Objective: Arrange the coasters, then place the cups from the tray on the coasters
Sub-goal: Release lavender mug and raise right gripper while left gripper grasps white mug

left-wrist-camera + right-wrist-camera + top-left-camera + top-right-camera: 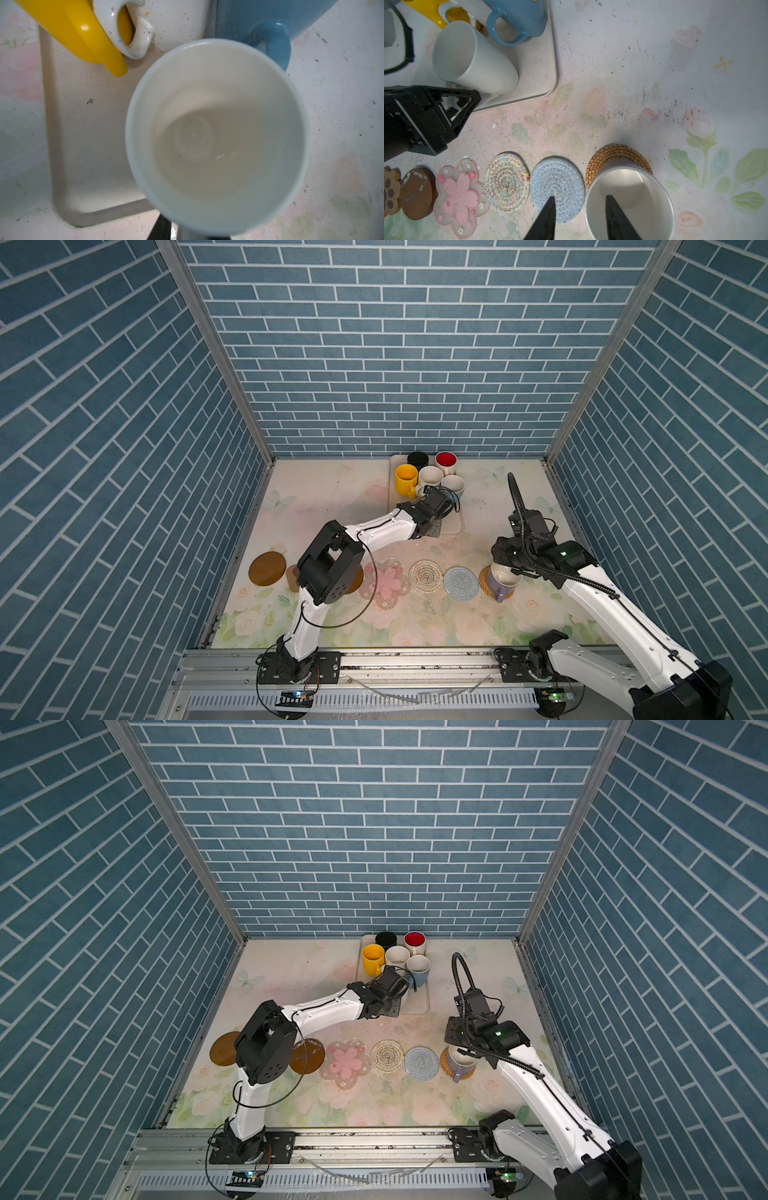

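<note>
Where the pale beige rectangular tray point(537, 62) lies at the table's point(332, 497) far edge, six ceramic mugs point(430, 476) are counted, one cream-white mug point(473, 60) being clasped at its handle by the left gripper point(458, 106). A lavender mug point(498, 587), straddled at the rim by the right gripper point(580, 198) with jaws parted, is seated on the tan woven coaster point(610, 158), one among seven.

No legible text anywhere.

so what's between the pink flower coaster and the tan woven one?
Two woven rounds: the white coaster, then the light blue coaster. Clear in the right wrist view.
</note>
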